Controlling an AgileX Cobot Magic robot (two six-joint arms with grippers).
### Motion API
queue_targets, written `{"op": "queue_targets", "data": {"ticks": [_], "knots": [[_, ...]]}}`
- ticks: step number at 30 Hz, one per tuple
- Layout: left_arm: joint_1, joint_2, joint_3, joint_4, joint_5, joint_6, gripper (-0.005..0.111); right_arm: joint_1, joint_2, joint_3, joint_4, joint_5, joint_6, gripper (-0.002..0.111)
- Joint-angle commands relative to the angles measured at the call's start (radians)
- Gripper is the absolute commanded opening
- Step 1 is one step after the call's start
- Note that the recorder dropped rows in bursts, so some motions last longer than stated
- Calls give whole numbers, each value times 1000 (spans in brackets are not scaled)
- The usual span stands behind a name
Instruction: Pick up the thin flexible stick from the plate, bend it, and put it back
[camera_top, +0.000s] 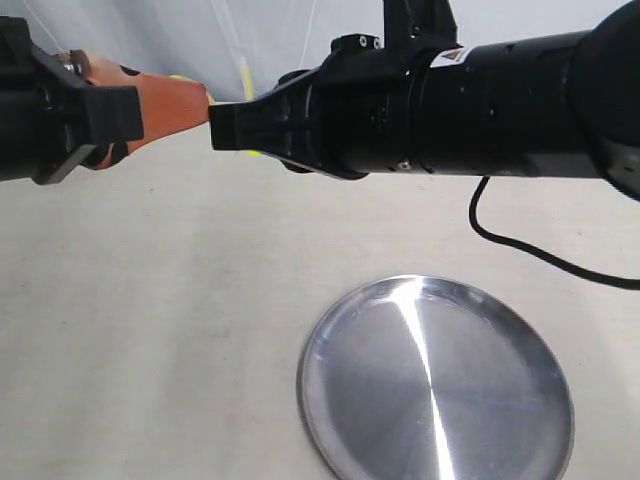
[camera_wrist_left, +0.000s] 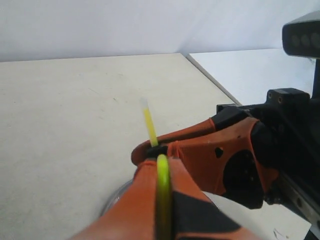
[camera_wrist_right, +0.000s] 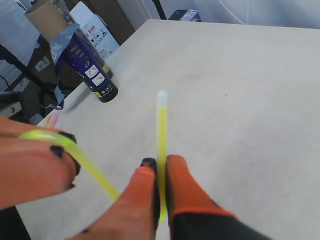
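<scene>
The thin flexible stick (camera_top: 247, 74) is held in the air above the table, left of and beyond the plate (camera_top: 435, 385). My left gripper (camera_top: 203, 101), with orange fingers, is shut on one part of the stick (camera_wrist_left: 162, 182). My right gripper (camera_top: 222, 125) meets it tip to tip and is shut on another part of the stick (camera_wrist_right: 161, 125), whose pale tip sticks out past the fingers. Between the two grips the yellow-green strand curves in a bend (camera_wrist_right: 85, 162). The shiny silver plate lies bare at the front right; nearly all of it shows below the right gripper.
A dark blue canister (camera_wrist_right: 92, 70) stands near the table's edge, with cardboard boxes (camera_wrist_right: 45, 17) on the floor beyond it. A black cable (camera_top: 520, 245) hangs from the right arm over the table. The table's far edge (camera_wrist_left: 210, 75) runs behind the grippers.
</scene>
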Motion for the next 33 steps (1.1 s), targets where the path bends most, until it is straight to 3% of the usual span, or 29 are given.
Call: {"op": "queue_targets", "data": {"ticks": [1,33], "knots": [[-1,5,-9,-18,-114,3,0,8,0,7,-16,104,-20,-1],[-1,80,-9,-25,-178,3,0,10,-5,7,-16,208,-40,-1]]}}
